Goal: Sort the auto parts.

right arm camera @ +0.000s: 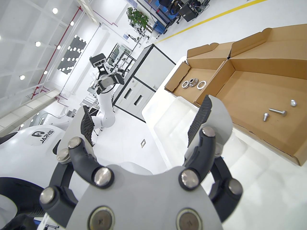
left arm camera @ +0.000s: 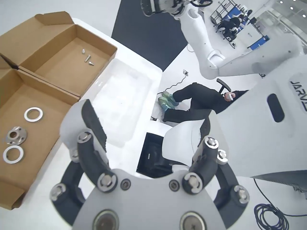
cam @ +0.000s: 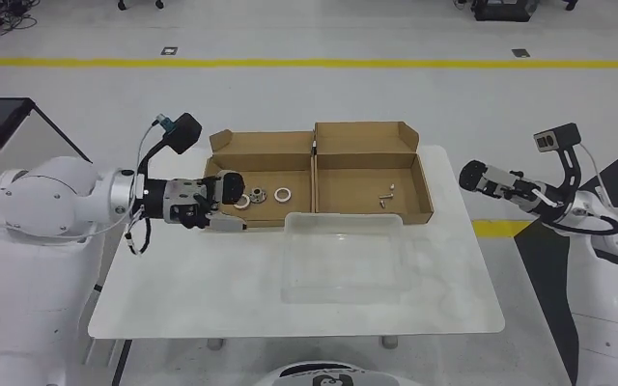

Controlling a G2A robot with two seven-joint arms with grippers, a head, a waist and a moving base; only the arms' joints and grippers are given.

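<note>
Sorting station, top and wrist views. Two open cardboard boxes are set side by side at the far edge of the table point(cam: 193, 299), walls touching. In the left box point(cam: 290, 172) two rings point(cam: 284, 194) and one flange point(cam: 259, 197) are laid in a row, the flange between the rings. In the right box point(cam: 362, 183) three bolts point(cam: 386, 198) are grouped close together. A clear tray point(cam: 343, 218) is placed just in front of the boxes, approx. at their junction. The L gripper point(cam: 232, 205) is positioned at the left box's outer end, near the rings; its fingers point(left arm camera: 92, 118) are spread wide, w/ nothing held. The R gripper point(cam: 467, 176) is held off the table's right side, well apart from the parts; its fingers point(right arm camera: 206, 111) are likewise spread wide, w/ nothing between them.
</note>
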